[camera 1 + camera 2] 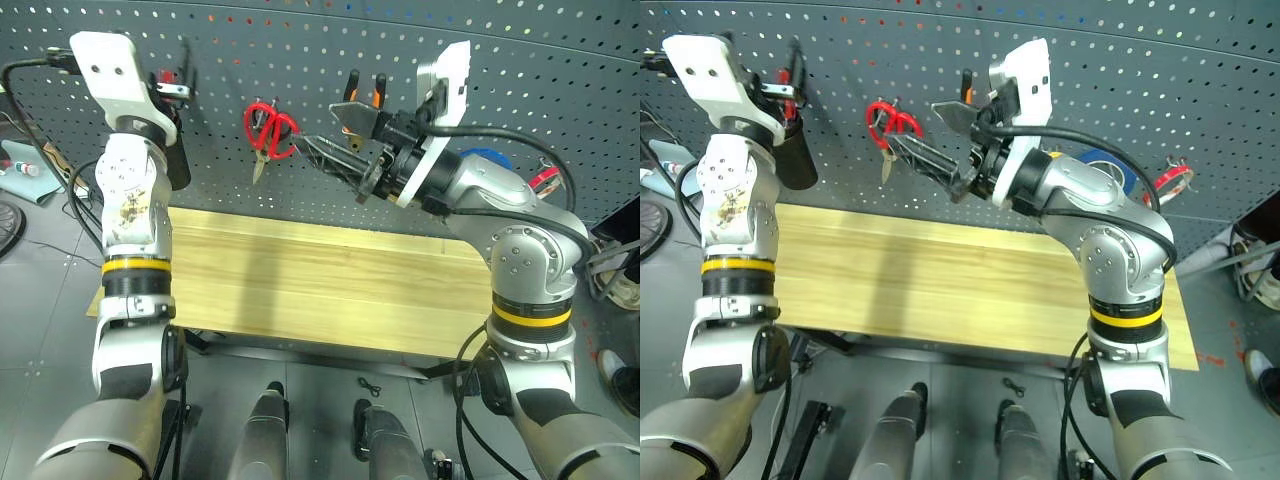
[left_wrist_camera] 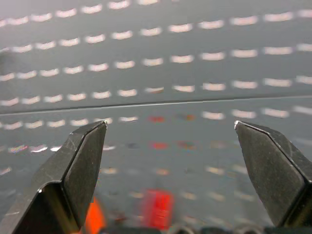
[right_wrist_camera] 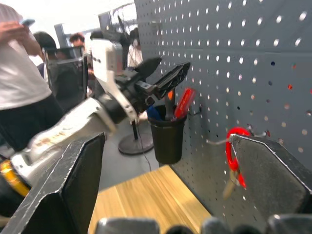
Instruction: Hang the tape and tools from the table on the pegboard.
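Nearest the camera, the counter (image 1: 300,290) runs bare across mid-frame; above it the left gripper (image 1: 172,85), upper left, has jaws spread wide and empty by the black cup (image 1: 792,155) on the pegboard (image 1: 560,90), where the red-handled screwdriver (image 3: 184,103) stands. The right gripper (image 1: 330,150), centre, also gapes empty, just right of the hung red-handled scissors (image 1: 268,132); pliers (image 1: 362,100) hang behind it, red tape (image 1: 1172,182) far right. Risk: either arm pulling away could clip the scissors or cup and knock them off.
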